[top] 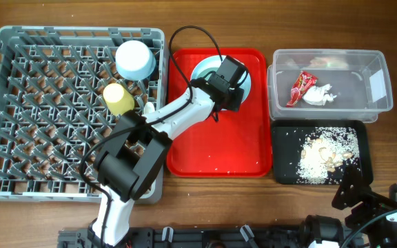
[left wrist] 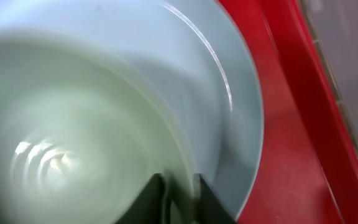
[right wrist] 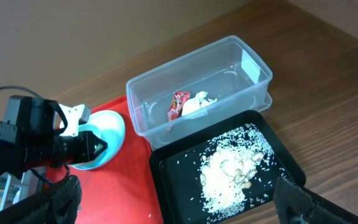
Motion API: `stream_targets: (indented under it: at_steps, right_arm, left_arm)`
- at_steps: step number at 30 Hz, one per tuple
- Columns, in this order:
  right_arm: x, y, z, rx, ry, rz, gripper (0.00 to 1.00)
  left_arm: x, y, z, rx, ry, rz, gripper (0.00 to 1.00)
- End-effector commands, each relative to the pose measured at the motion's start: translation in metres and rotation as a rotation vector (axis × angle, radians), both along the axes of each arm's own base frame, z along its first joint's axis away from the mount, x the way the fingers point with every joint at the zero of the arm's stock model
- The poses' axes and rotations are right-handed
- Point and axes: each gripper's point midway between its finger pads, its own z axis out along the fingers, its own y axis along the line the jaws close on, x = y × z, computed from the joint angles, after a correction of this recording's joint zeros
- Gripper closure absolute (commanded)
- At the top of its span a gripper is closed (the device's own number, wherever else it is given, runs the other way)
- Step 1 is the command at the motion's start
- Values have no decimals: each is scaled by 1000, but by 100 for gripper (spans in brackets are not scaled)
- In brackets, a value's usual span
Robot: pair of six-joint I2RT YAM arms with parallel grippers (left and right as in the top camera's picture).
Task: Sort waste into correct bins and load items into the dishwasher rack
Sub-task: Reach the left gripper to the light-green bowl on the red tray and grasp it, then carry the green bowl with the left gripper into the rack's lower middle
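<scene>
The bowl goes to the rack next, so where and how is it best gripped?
By its rim, from above, one finger inside and one outside. The bowl sits upright and open on the plate, with a thin wall, likely too wide to span. The left gripper straddles that rim.

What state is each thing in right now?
left gripper: closed on white bowl's rim
white bowl: upright on light blue plate
light blue plate: on red tray
right gripper: open, empty
pale blue bowl: upside down in dishwasher rack
yellow-green cup: in rack
red wrapper: in clear tub
tissue: in tub
rice scraps: in black tray
</scene>
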Motion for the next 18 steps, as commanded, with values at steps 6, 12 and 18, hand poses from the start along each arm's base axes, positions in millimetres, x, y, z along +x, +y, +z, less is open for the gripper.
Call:
stream_targets:
  at_steps: [6, 12, 18]
  right_arm:
    - [-1, 2, 0, 0, -5, 12, 0]
    - [-1, 2, 0, 0, -5, 12, 0]
    - [-1, 2, 0, 0, -5, 12, 0]
  left_arm:
    - [-2, 16, 100, -21, -110, 29, 96]
    - [-102, 43, 246, -294, -27, -98, 96]
    - [-167, 145, 293, -329, 18, 56, 96]
